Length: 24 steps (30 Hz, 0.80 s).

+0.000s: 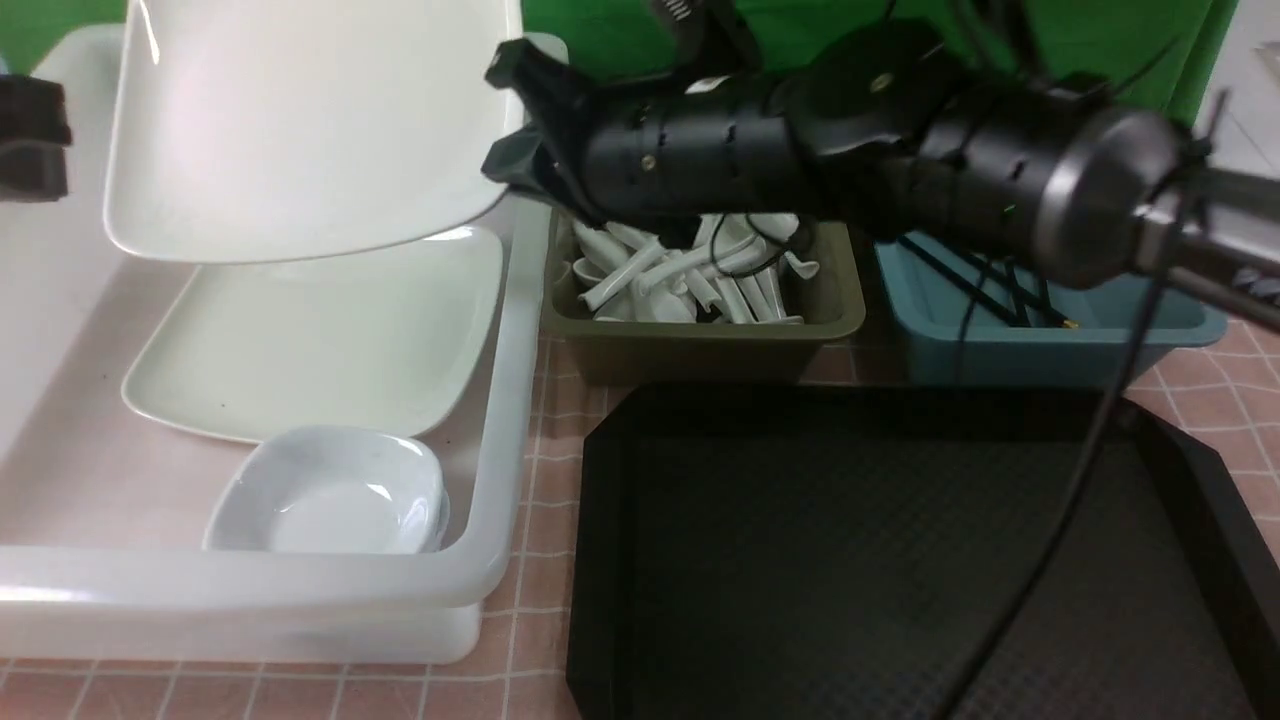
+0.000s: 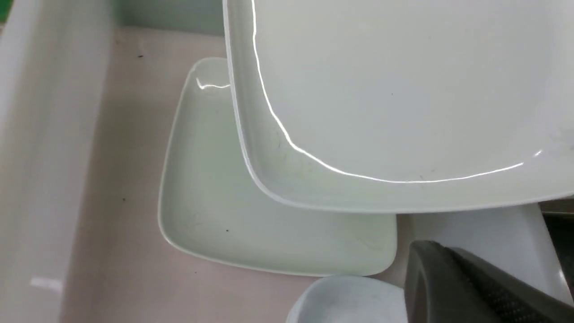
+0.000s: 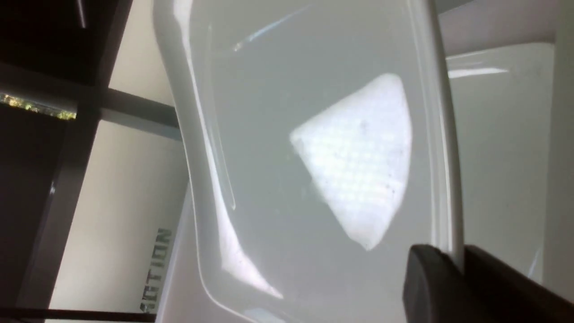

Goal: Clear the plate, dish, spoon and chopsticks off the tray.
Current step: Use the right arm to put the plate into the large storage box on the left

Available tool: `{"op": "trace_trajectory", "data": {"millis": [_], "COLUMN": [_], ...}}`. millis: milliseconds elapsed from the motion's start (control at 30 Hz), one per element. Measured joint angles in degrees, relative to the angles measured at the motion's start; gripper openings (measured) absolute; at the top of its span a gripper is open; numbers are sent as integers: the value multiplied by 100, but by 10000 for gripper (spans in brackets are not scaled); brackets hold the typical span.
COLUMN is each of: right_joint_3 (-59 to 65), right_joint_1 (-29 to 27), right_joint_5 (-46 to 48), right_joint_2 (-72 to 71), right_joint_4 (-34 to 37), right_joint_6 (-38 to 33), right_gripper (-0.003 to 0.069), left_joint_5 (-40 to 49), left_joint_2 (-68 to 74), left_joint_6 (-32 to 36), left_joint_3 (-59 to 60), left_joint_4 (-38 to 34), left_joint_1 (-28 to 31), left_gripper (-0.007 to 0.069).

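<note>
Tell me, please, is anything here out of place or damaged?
Only the plate: the right gripper holds it by one edge, tilted in the air over the white tub, not lying flat. Nothing looks spilled or broken.

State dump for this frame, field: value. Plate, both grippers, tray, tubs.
plate: lifted, above the white tub
right gripper: fingers shut on the plate's rim
left gripper: beside the plate's opposite edge; shut, empty
tray: nothing on the visible part
white tub contents: second plate lying flat, small dish
olive tub: spoons
blue tub: chopsticks
</note>
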Motion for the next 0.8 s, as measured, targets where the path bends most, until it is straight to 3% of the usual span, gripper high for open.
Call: {"op": "trace_trajectory", "data": {"millis": [600,800], "right_joint_3": [-11,-29], "right_joint_1": [138,142], "right_joint_5": [-348,-430], "right_joint_2": [544,529], "right_joint_4": [47,89], "right_joint_6": [5,5], "right_gripper": [81,180], "left_joint_5": [-23,-23], "left_joint_2": [0,0], "left_joint_6": [-7,-7], "left_joint_3": [0,0], "left_joint_4": [4,-2], "left_joint_1": [89,89], "left_gripper": [4,4]}}
